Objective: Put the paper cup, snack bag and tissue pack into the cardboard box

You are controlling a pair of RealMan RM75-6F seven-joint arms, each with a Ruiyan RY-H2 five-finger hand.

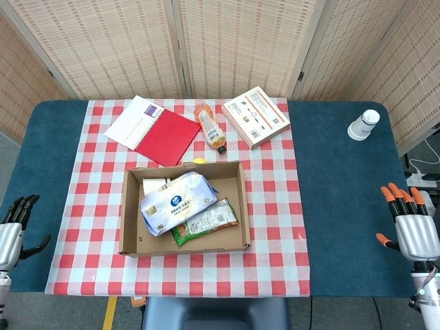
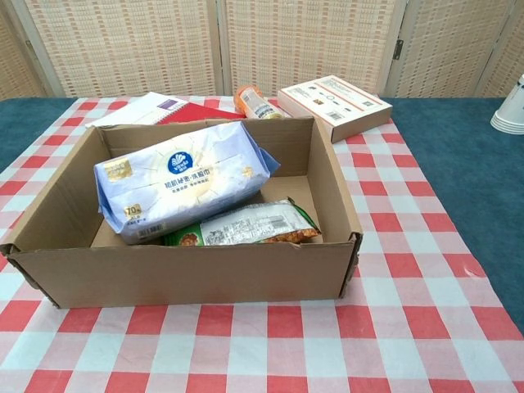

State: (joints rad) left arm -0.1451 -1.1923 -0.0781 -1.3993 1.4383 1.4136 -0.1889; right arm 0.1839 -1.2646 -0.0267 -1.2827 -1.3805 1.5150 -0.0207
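The cardboard box (image 1: 148, 242) stands open on the checked cloth, mid-table. Inside it, a blue-and-white tissue pack (image 1: 177, 201) leans over a green snack bag (image 1: 206, 221). A white object (image 1: 154, 185) shows in the box's back-left corner, partly hidden. In the chest view the box (image 2: 188, 274) fills the foreground with the tissue pack (image 2: 176, 184) on top of the snack bag (image 2: 246, 225). An upside-down white paper cup (image 1: 363, 125) stands on the blue table at the far right, cut off at the chest view's edge (image 2: 512, 106). My right hand (image 1: 412, 223) hangs empty, fingers apart, at the table's right edge. My left hand (image 1: 12, 230) is empty at the left edge.
Behind the box lie a red and white notebook (image 1: 155, 130), an orange bottle (image 1: 211, 127) on its side, and a flat white-and-orange carton (image 1: 256, 117). Folding screens close off the back of the table.
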